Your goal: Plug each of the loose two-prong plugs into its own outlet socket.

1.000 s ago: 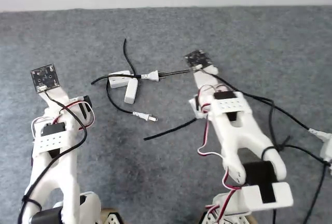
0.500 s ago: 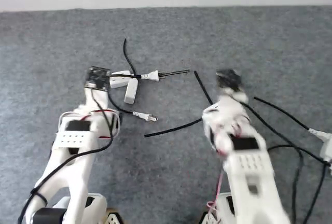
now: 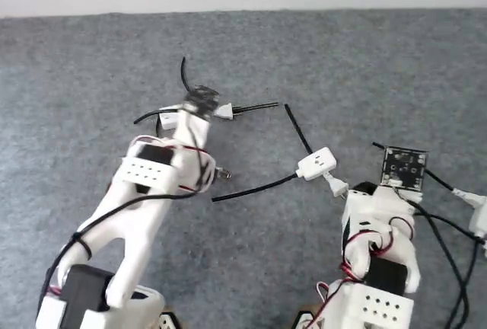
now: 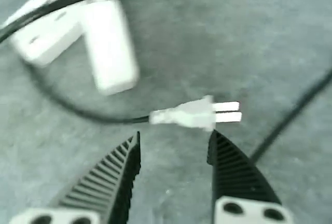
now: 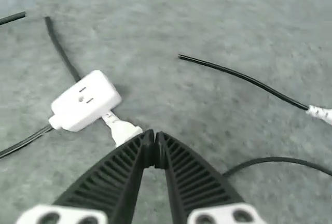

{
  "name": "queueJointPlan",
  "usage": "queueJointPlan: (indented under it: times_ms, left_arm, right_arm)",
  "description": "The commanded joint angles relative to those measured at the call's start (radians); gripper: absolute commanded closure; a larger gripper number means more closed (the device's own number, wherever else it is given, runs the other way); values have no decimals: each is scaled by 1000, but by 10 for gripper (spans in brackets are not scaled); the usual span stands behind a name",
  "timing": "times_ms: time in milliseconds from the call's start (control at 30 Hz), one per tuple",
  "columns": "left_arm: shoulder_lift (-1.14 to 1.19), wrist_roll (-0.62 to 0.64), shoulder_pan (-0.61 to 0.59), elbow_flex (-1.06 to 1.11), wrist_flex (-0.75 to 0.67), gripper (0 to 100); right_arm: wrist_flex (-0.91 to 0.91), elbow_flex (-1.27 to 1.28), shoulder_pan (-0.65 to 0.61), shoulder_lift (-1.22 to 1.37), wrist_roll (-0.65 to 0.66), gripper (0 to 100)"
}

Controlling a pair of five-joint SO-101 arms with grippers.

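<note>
**Grey table surface** (image 3: pixel 365 70): matte, felt-like, finely nubbed, with open room around both arms.

**Left arm** (image 3: pixel 144 192) and **right arm** (image 3: pixel 377 260): white moulded shells carrying looped wires.

**Left claw** (image 4: pixel 174 149): its two black, ribbed, wedge-shaped fingers (image 4: pixel 124 169) stand apart and hold nothing, with bare surface between them.
- Well beyond its tips lie the paired socket blocks (image 4: pixel 111 47), white, smooth and round-edged. They touch at an angle, and a black cable (image 4: pixel 57 6) crosses them.
- Just past the tips lies the two-prong plug (image 4: pixel 189 115), white, its long axis crosswise to the fingers.
- Its flat metal prongs (image 4: pixel 228 111) point past one fingertip, and a black cord curves off the other end.

**Right claw** (image 5: pixel 154 138): the ribbed fingers are pressed together at the tips.
- Just beyond them the single socket block (image 5: pixel 85 99) lies slots upward, with free surface around it.
- A small white plug (image 5: pixel 122 130) hangs off the block's near edge and lies below the raised fingers, partly hidden by one fingertip. It is not pinched.
- A thin black lead (image 5: pixel 233 76) lies well apart to one side.
</note>
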Motion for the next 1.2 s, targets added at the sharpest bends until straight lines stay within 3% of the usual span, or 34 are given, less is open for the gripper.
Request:
queueJointPlan:
  times_ms: [0, 200, 400, 600, 767, 867, 1167]
  left_arm:
    - [0, -77, 97, -51, 9, 796]
    - [8, -229, 236, -48, -3, 796]
    - [9, -290, 321, -35, -75, 796]
    - [129, -296, 285, -61, -152, 796]
    - [267, -296, 272, -231, -5, 800]
    - [328, -292, 272, -277, 12, 805]
    - [381, -296, 302, -306, 94, 928]
  right_arm:
    - [-27, -15, 30, 47, 12, 979]
    - [-73, -55, 105, 173, 12, 979]
    - [-114, -97, 174, 306, 11, 979]
    - [-128, -135, 180, 395, 6, 979]
    - [-143, -138, 180, 417, 5, 979]
    - [-142, -138, 180, 414, 6, 979]
    - [-143, -138, 177, 417, 9, 979]
